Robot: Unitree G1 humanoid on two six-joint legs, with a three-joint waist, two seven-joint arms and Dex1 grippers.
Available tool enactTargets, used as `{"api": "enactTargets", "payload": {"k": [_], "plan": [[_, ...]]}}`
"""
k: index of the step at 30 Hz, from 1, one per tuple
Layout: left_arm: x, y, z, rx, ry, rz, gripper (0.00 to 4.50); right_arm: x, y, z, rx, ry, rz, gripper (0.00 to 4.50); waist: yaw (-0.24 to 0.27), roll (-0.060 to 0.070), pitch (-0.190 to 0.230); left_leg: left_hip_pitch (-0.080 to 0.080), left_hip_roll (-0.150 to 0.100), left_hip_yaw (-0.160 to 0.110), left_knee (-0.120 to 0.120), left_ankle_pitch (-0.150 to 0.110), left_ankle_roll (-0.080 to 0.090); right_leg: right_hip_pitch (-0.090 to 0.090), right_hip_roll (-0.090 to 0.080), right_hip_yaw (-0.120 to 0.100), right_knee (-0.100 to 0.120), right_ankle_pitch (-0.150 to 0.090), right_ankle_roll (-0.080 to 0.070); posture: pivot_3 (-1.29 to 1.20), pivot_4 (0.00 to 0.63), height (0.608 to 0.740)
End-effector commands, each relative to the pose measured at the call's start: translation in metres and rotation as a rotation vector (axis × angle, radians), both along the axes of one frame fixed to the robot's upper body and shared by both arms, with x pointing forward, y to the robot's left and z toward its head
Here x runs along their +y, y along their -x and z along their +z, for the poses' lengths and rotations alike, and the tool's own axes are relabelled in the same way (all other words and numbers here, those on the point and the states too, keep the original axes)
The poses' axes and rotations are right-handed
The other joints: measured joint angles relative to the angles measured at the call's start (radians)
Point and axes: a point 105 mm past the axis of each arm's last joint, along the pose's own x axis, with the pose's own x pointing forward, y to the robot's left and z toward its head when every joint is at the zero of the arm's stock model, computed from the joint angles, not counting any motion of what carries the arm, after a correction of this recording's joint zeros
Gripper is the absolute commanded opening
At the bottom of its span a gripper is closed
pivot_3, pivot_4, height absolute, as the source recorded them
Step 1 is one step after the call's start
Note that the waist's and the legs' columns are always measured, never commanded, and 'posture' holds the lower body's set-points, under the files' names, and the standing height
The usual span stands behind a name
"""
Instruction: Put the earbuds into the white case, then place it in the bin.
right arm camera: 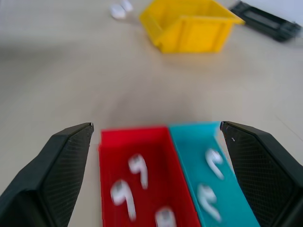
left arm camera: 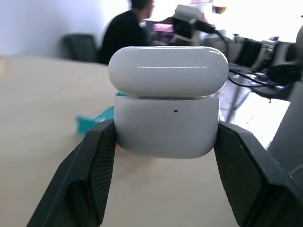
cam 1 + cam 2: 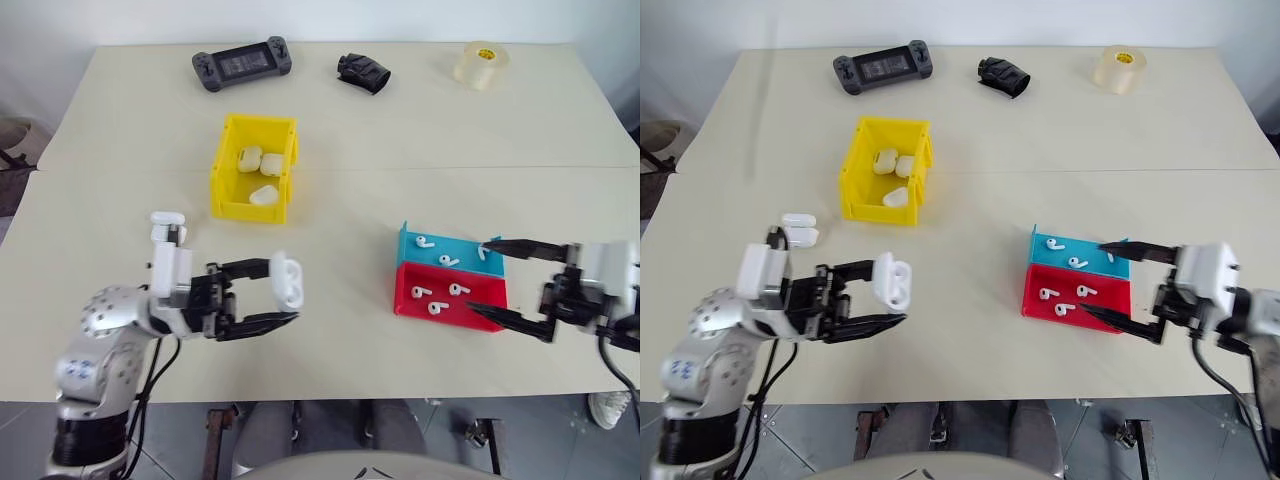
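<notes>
In the right wrist view the earbuds (image 1: pixel 137 169) in the red tray (image 1: pixel 142 137) and blue tray (image 1: pixel 194 130) were smeared by blur, and one at the near edge was cut off. The white case (image 2: pixel 166 109) hid most of what lay beyond it (a blurred person (image 2: pixel 124 33) sat far off). The right hand (image 3: pixel 520 290) was partly cropped at the right edge.

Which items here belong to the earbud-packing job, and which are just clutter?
Job: white case held in the left gripper; earbuds in the red and blue trays; yellow bin; open right gripper.
Clutter: game controller; black object; tape roll.
</notes>
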Motion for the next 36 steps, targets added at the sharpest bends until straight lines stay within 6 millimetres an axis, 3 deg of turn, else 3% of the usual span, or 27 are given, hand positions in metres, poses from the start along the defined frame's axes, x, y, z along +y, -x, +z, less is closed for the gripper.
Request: {"api": "enactTargets", "payload": {"k": [1, 5, 11, 16, 22, 33, 36], "plan": [[-0.020, 0.005, 0.000, -0.096, 0.036, -0.092, 2.75, -0.015, 0.012, 0.011, -0.029, 0.039, -0.063, 4.50, -0.003, 0.000, 0.000, 0.000, 0.000, 0.000, 0.000, 0.000, 0.000, 0.000, 0.000, 0.000, 0.000, 0.000, 0.000, 0.00, 0.150, 0.740], [-0.043, 0.002, 0.004, -0.182, 0.130, -0.132, 2.75, -0.036, 0.021, 0.007, 0.014, 0.094, -0.167, 4.50, -0.001, 0.000, 0.000, 0.001, 0.000, 0.002, 0.000, 0.000, 0.001, 0.000, 0.000, 0.001, -0.001, 0.000, 0.000, 0.00, 0.150, 0.740], [-0.054, -0.001, 0.007, -0.203, 0.204, -0.140, 2.75, -0.051, 0.017, 0.000, 0.151, 0.173, -0.307, 4.50, -0.001, 0.001, 0.000, 0.001, 0.001, 0.002, 0.001, 0.000, 0.002, 0.002, -0.001, 0.001, -0.002, 0.000, 0.000, 0.00, 0.150, 0.740], [-0.047, -0.001, -0.003, -0.204, 0.150, -0.115, 2.75, -0.028, -0.010, 0.009, 0.193, 0.241, -0.304, 4.50, -0.010, 0.002, -0.001, 0.002, 0.004, 0.003, 0.001, 0.000, 0.002, 0.001, 0.000, 0.001, -0.002, 0.000, 0.000, 0.00, 0.150, 0.740], [-0.048, 0.002, -0.004, -0.204, 0.139, -0.107, 2.75, -0.007, -0.039, 0.000, 0.323, 0.425, -0.269, 4.50, 0.003, 0.002, -0.001, -0.001, 0.003, -0.002, 0.002, 0.000, 0.002, 0.001, 0.000, 0.000, -0.004, 0.000, 0.000, 0.00, 0.150, 0.740], [-0.050, 0.006, -0.004, -0.197, 0.132, -0.082, 2.75, 0.006, -0.078, -0.012, 0.366, 0.539, -0.231, 4.50, -0.006, 0.002, -0.001, -0.004, 0.002, -0.003, 0.002, 0.000, 0.002, 0.000, -0.001, -0.002, -0.007, 0.000, 0.001, 0.00, 0.150, 0.740], [-0.050, 0.007, -0.003, -0.197, 0.133, -0.072, 2.75, 0.007, -0.081, -0.014, 0.371, 0.553, -0.216, 3.96, -0.003, 0.002, -0.001, -0.004, 0.001, -0.003, 0.002, 0.000, 0.002, 0.000, -0.001, -0.002, -0.006, 0.001, 0.001, 0.00, 0.150, 0.740]]}}
